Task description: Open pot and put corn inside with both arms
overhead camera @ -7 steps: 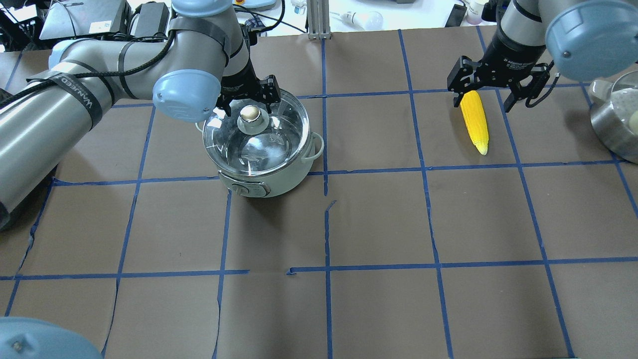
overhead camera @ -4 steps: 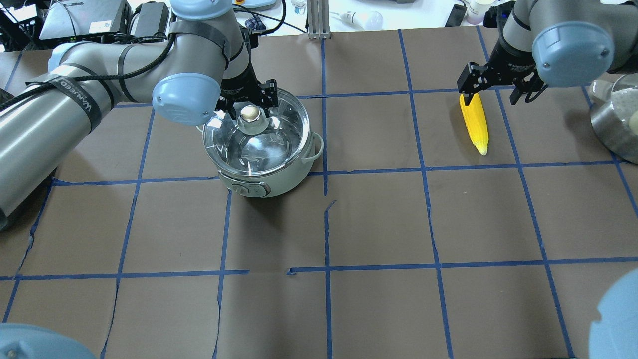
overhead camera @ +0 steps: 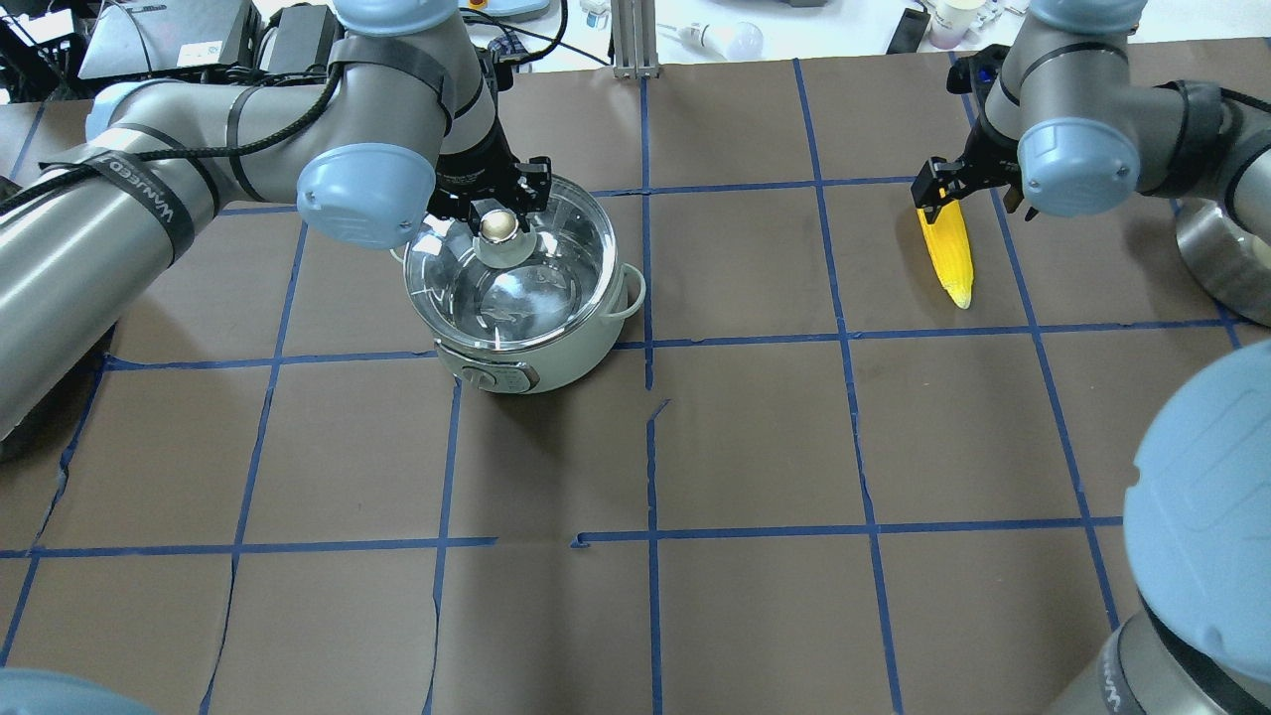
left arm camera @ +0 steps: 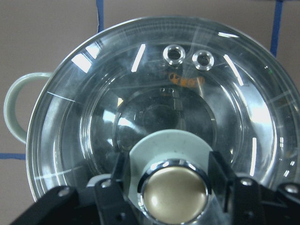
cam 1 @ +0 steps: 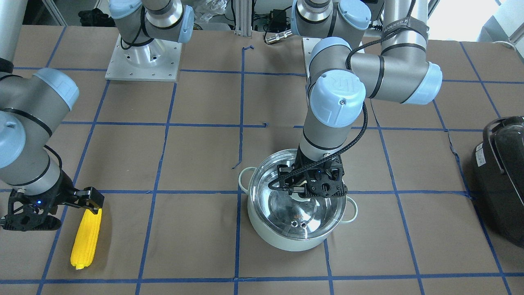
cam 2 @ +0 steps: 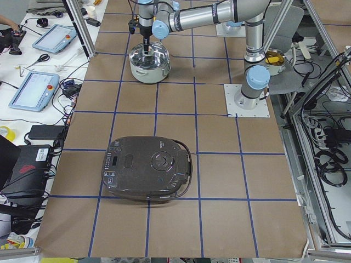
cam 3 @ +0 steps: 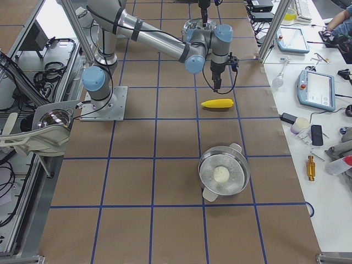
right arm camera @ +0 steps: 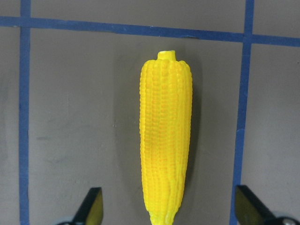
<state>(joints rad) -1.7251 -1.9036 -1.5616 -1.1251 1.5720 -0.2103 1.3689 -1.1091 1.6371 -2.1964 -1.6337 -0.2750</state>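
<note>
The pale mint pot (overhead camera: 536, 350) stands left of the table's middle, with its glass lid (overhead camera: 516, 288) on. It also shows in the front view (cam 1: 282, 239). My left gripper (overhead camera: 494, 207) is open, and its fingers straddle the lid's round knob (left arm camera: 173, 190) low at its base. The yellow corn (overhead camera: 948, 248) lies flat on the table at the right, also seen in the front view (cam 1: 86, 239). My right gripper (right arm camera: 168, 208) is open just above the corn's (right arm camera: 166, 140) thin end, one finger on each side and apart from it.
A black appliance (cam 1: 501, 180) sits on the table on my left side. A steel pot with a round white thing in it stands beyond the corn on my right. The table is brown paper with a blue tape grid.
My left gripper has begun to close around the lid knob. My right gripper has lowered over the corn's thin end, and that arm's elbow has swung into the lower right.
</note>
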